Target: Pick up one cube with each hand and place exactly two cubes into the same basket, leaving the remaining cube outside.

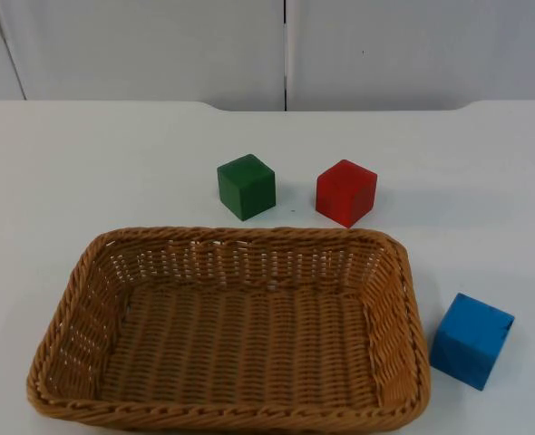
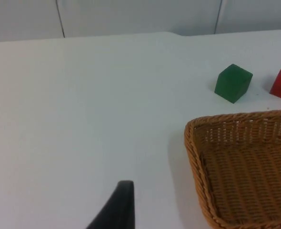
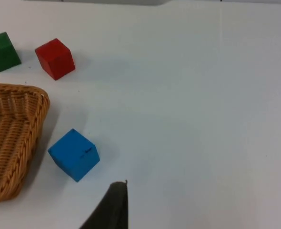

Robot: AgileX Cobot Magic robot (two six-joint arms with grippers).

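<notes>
Nothing's done yet: the basket (image 1: 63,299) holds no cubes. The green cube (image 1: 247,186) and red cube (image 1: 346,192) sit just behind it on the table (image 1: 86,163), the blue cube (image 1: 471,341) just beside its right end. Can't tell the fingers' state on either gripper.
</notes>
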